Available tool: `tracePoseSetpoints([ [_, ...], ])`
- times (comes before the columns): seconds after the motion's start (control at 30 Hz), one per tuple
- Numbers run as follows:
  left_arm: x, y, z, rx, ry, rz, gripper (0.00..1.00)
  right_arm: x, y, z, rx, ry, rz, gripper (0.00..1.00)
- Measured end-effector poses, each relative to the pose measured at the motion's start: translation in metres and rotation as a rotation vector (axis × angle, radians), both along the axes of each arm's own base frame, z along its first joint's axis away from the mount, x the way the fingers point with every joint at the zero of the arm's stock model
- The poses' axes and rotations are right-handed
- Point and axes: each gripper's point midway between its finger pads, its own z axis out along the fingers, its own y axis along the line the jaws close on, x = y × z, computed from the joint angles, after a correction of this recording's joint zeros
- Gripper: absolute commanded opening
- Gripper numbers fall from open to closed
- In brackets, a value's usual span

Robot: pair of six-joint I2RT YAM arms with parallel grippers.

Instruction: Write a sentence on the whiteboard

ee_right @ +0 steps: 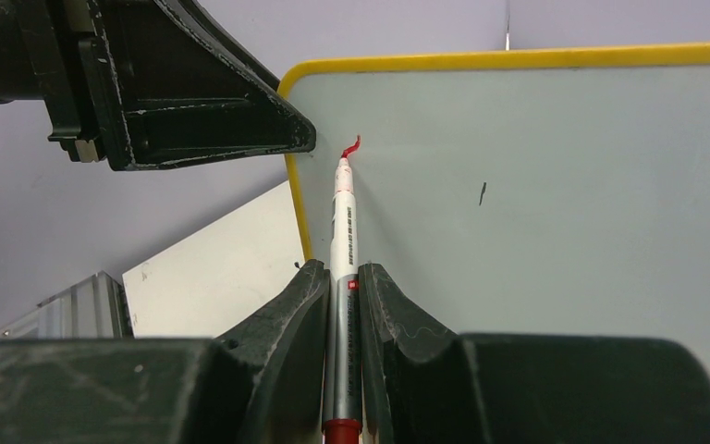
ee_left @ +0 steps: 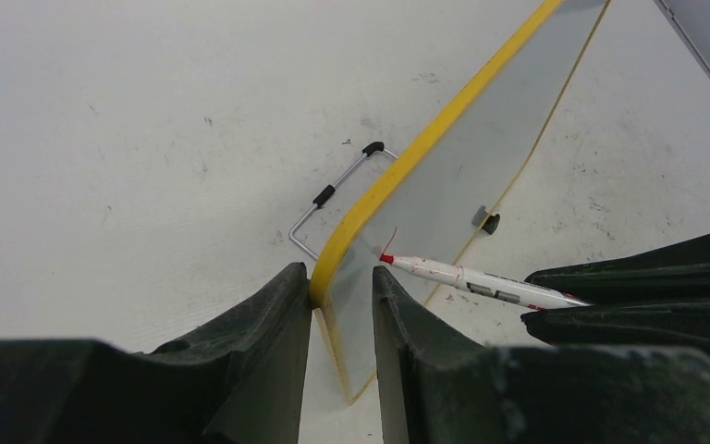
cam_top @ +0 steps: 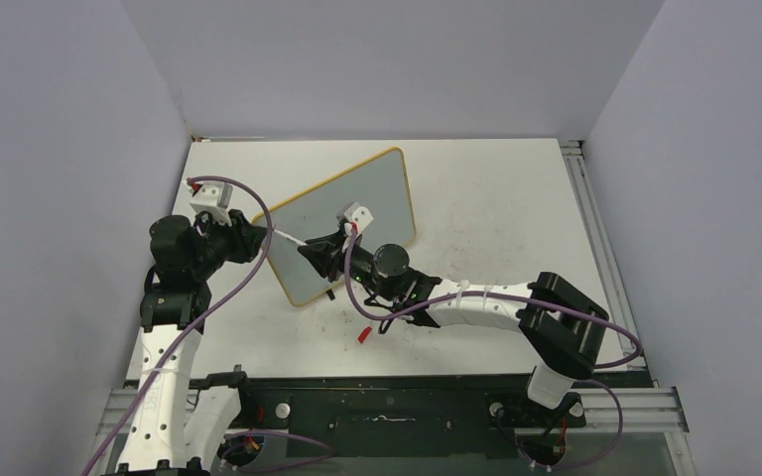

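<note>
On table, left pincer clamps whiteboard; right pincer grips marker.

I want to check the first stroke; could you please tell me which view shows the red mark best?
Right wrist: the red mark curls clearly above the marker tip. Left wrist shows it small and slanted; top view, not discernible.

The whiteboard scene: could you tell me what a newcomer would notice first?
The pale grey rectangular whiteboard with a yellow frame stands mid-table, its edge clamped by the left pincer. The right pincer holds a white red-tipped marker to the board near that edge, at a short red stroke.
</note>
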Motion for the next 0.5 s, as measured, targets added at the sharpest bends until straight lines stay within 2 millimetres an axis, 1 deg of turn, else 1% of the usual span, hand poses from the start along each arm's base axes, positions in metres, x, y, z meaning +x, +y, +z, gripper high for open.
tracePoseSetpoints([
  [0.5,-0.0004,0.0000,0.0003,0.001,-0.001,0.000,0.28,-0.0031,0.0014,-0.0044,-0.014,0.008,0.006,0.05],
])
